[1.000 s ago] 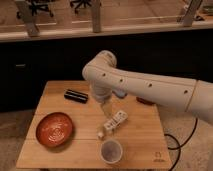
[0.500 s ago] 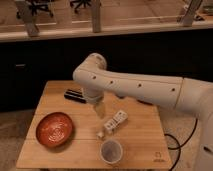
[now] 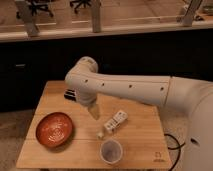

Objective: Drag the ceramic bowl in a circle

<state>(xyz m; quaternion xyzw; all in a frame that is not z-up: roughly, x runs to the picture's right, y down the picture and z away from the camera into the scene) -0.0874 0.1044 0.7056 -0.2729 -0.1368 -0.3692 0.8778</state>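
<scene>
The ceramic bowl [image 3: 55, 129] is wide, shallow and orange-red with pale rings inside. It sits on the front left of the wooden table [image 3: 140, 150]. My gripper [image 3: 94, 112] hangs from the white arm over the middle of the table, to the right of the bowl and above it, apart from it.
A small whitish cup [image 3: 111, 150] stands near the table's front edge. A white boxy object [image 3: 114, 121] lies right of the gripper, with a small white piece [image 3: 100, 135] beside it. A dark flat object [image 3: 70, 93] lies at the back, partly behind the arm.
The arm has swung left across the table, bringing the gripper from near the white boxy object toward the bowl. The bowl and cup have not moved.
</scene>
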